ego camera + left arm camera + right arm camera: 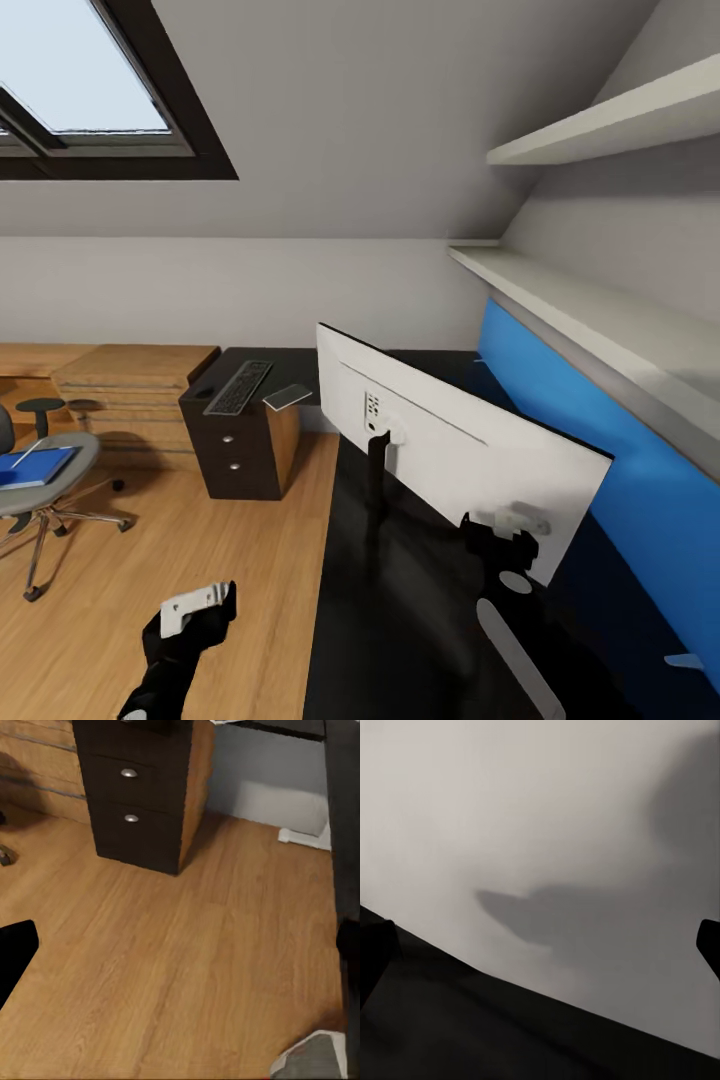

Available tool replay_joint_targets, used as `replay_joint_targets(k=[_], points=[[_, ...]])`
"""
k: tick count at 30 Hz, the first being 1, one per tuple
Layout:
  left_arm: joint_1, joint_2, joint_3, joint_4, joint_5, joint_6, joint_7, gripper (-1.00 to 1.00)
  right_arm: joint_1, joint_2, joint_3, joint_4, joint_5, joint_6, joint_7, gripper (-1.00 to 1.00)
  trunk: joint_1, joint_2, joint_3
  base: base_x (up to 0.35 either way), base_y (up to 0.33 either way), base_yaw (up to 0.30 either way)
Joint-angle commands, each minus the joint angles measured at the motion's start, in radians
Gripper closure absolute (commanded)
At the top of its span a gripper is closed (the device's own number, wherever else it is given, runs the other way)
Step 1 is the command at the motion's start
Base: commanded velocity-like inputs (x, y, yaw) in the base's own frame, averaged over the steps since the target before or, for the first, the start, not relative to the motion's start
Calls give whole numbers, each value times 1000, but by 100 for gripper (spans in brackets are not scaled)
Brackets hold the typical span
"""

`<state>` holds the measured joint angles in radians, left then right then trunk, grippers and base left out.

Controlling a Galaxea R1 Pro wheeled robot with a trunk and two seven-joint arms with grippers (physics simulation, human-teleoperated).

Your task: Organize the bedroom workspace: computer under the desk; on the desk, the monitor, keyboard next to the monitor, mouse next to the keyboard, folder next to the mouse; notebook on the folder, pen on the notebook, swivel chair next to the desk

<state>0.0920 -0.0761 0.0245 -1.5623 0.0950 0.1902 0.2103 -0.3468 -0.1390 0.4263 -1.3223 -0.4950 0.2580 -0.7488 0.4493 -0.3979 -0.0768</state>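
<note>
Right hand (pixel 512 532), spread, touches the upright monitor's (pixel 440 440) pale back, angled across desk (pixel 400 620).

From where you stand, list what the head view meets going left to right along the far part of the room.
Swivel chair with the folder → wooden cabinet → keyboard → monitor → blue wall panel.

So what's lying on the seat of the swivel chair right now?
The blue folder lies on the swivel chair, with a thin pale stick, maybe a pen, on top. Whatever lies underneath the folder is covered.
</note>
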Motion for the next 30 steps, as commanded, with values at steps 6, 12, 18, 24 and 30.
replay_joint_targets(k=[6,12,18,24,30], points=[[0,1,152,-48,140,14,-1,-100,-1,-1,5,50,-2,-24,-7,-100,1,-2,-2,0,0,0],[0,6,266,-53,198,66,-2,-100,-3,0,3,148,26,-92,23,-100,1,-2,-2,0,0,0],[0,46,285,-54,295,90,-2,-100,-5,-2,-4,193,32,-116,66,-100,1,-2,-2,0,0,0],[0,70,292,-53,327,108,-2,-100,-6,-2,-5,188,33,-159,67,-100,1,-2,-2,0,0,0],[0,100,317,-54,332,109,-2,-100,-6,2,2,174,33,-171,61,-100,1,-2,-2,0,0,0]])
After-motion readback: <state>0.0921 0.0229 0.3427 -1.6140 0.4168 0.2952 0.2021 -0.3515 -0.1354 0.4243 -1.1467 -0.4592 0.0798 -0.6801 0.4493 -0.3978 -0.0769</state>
